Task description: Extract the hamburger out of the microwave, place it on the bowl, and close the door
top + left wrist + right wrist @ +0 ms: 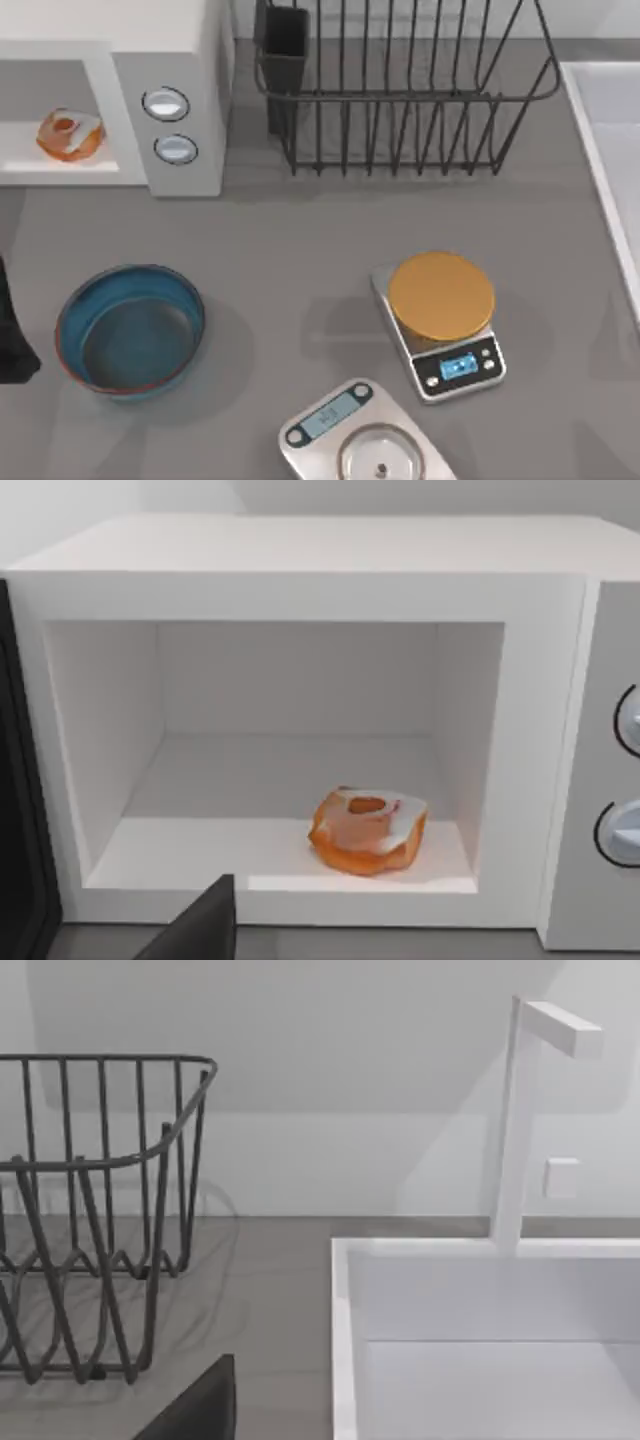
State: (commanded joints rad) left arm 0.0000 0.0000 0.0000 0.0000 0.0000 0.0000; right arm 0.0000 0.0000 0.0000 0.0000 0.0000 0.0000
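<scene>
While the hamburger (pixel 367 830) sits near the front of the open microwave (pixel 300 570) cavity, within reach, my left tool (pixel 195 930) faces it; whether it's open, I cannot tell.

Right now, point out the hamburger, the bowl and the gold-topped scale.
hamburger (pixel 367 831): left wrist view, on the bun's front, inside the microwave cavity.
bowl (pixel 75 303): top view, on its left rim.
gold-topped scale (pixel 440 295): top view, on the middle of its round gold platter.
</scene>
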